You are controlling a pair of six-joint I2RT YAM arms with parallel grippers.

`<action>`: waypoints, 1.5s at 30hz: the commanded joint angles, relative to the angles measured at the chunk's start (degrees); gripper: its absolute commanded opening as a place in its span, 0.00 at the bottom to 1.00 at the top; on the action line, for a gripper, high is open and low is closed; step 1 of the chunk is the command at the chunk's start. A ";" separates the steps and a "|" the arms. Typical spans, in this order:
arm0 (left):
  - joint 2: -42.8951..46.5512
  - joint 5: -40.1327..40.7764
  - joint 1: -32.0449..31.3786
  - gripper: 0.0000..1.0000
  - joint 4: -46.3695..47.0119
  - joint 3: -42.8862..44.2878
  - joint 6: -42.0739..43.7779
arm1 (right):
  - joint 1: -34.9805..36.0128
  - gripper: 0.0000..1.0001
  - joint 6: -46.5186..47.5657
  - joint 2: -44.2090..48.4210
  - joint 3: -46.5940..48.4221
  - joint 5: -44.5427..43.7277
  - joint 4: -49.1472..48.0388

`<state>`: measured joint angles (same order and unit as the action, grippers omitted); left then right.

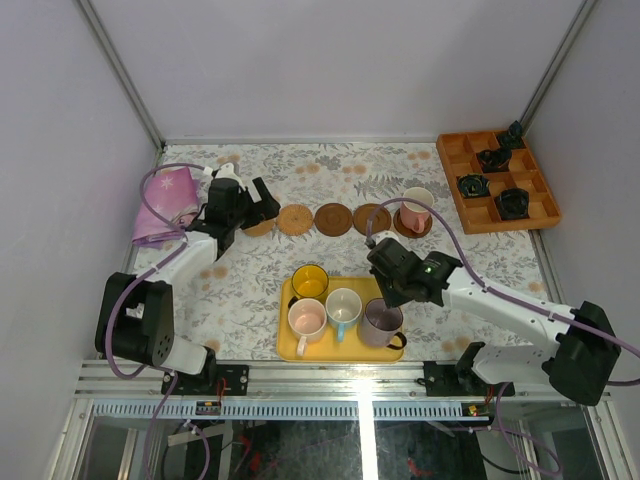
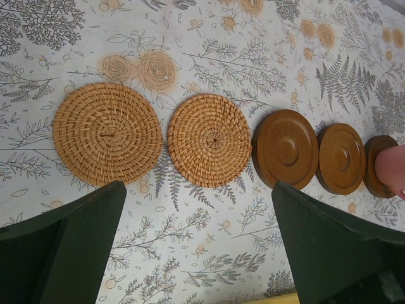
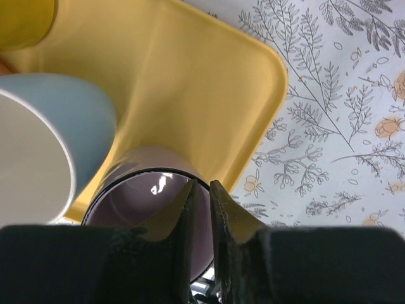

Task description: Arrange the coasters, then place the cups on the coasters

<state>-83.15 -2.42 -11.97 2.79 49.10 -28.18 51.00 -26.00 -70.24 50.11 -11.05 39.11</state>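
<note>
Since the right gripper point(image 3: 201, 187) has its jaws drawn nearly together on the rim of the purple-grey cup point(image 3: 142, 196), one finger inside and one outside, you have only a thin wall pinch to lift on. That cup sits at the near right of the yellow tray point(image 3: 190, 82). My call: it can swing or slip once it leaves the tray floor. The white-and-blue cup point(image 3: 50, 139) stands just beside it, so a tilt could knock it. The pale pink cup point(image 1: 307, 318) and yellow cup point(image 1: 310, 281) sit further over, so they are less at risk. Clear the tray's raised edge or you may drag the tray along.

Farther out, five coasters point(image 2: 209, 139) lie in a row on the counter point(image 2: 190, 266). The salmon pink cup point(image 1: 416, 208) sits on the rightmost one. The wooden coaster point(image 2: 342, 158) next to it is free but close, so a sloppy set-down could bump that cup or shove the coaster. The left gripper point(image 2: 197, 187) hangs over the row's left end, jaws spread wide and holding nothing. Keep the arms apart.
</note>
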 commanded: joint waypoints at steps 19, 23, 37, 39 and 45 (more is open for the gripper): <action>-0.30 0.25 -0.37 1.00 0.82 1.00 0.61 | 1.37 0.38 0.06 2.20 -0.64 2.26 4.13; -0.48 0.31 -0.37 1.00 0.90 0.83 0.41 | 1.30 0.20 0.61 0.28 -0.85 0.55 3.37; -2.28 0.40 -0.39 1.00 0.90 2.14 0.48 | 1.22 0.07 9.03 -8.89 4.58 -16.70 -3.77; -2.62 0.33 -0.32 1.00 0.83 2.69 0.65 | 1.25 0.10 10.47 -10.68 5.41 -18.66 -5.18; -4.26 -0.53 -0.38 1.00 1.05 4.38 0.85 | 0.70 0.14 13.62 -14.31 7.49 -20.33 -10.75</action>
<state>-86.15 -2.42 -11.97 2.79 50.89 -28.21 52.12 -15.62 -81.82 55.29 -26.65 33.45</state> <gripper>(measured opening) 0.997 0.137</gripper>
